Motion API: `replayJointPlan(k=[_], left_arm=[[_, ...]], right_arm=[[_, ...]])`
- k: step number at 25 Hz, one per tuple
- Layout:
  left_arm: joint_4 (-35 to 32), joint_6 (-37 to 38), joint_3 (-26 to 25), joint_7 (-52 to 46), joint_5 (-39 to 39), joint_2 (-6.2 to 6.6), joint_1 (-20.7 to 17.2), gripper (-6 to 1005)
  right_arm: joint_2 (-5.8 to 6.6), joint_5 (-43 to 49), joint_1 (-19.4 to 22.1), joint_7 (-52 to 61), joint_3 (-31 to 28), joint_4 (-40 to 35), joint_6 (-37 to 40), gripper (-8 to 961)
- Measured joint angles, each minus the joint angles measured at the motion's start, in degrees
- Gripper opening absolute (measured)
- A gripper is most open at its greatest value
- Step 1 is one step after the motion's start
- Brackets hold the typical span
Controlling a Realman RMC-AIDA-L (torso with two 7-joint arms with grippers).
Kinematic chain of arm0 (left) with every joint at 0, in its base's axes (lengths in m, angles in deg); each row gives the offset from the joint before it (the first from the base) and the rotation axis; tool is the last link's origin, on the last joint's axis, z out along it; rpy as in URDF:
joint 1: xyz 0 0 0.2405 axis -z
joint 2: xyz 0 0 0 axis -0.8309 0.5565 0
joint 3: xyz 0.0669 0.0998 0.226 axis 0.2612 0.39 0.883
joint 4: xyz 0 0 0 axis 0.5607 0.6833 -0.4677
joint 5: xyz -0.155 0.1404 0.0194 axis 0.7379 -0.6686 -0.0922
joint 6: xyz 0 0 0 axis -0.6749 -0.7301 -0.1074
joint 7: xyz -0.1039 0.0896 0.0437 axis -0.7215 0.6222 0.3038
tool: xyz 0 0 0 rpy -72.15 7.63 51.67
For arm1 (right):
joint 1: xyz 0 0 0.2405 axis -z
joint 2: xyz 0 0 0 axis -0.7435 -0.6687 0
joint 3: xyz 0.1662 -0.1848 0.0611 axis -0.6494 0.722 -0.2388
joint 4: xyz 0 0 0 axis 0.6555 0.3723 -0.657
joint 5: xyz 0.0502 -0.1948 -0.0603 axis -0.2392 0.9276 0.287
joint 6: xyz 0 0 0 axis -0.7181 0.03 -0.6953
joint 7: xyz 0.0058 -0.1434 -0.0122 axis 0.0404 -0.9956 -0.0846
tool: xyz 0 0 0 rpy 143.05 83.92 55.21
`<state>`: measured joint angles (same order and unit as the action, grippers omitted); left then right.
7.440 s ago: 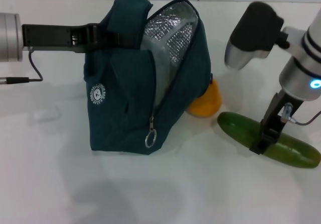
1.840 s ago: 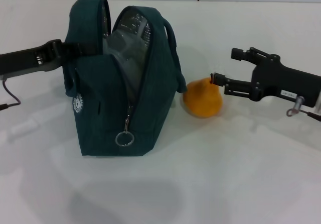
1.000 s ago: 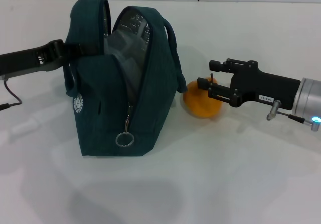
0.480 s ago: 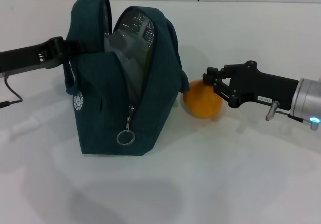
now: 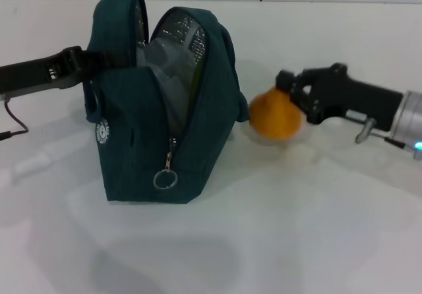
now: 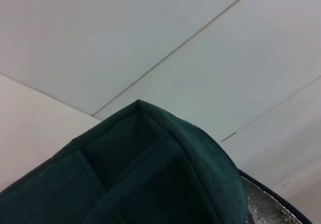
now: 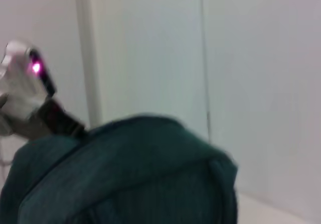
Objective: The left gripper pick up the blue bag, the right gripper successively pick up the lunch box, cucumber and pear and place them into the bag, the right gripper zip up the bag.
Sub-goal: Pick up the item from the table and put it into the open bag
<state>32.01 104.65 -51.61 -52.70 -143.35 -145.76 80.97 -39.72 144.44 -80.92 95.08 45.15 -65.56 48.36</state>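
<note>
The blue bag (image 5: 165, 103) stands upright on the white table (image 5: 264, 241), its top unzipped and gaping so the silver lining (image 5: 184, 27) shows. Something clear with a shiny surface fills the opening (image 5: 165, 57), likely the lunch box, though its outline is hard to make out; the cucumber cannot be identified in any view. The left gripper (image 5: 82, 63) comes in from the robot's left and is closed on the near side of the bag at handle level; its fingertips are buried in the fabric and cannot be seen apart. The zipper ring (image 5: 165, 178) hangs free at the front corner. The right gripper (image 5: 293, 93) reaches in from the right and is clamped on the pear (image 5: 277, 116), which sits just beside the bag, apparently raised slightly above the table over a faint shadow. The left wrist view shows only bag fabric (image 6: 150, 174) against the wall; the right wrist view is blurred, showing the bag top (image 7: 130, 169).
</note>
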Motion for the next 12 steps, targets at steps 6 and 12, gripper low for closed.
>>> replayJointPlan(k=[6, 12], left_arm=[[0.0, 0.9, 0.0, -0.2, 0.3, 0.18, -0.1, 33], [0.0, 1.7, 0.0, 0.0, 0.9, 0.05, -0.1, 33]], right_arm=[[0.52, -1.7, 6.0, 1.9, -4.2, -9.9, 5.7, 29], [0.40, -2.8, 6.4, 4.9, -10.8, -12.3, 14.8, 30]])
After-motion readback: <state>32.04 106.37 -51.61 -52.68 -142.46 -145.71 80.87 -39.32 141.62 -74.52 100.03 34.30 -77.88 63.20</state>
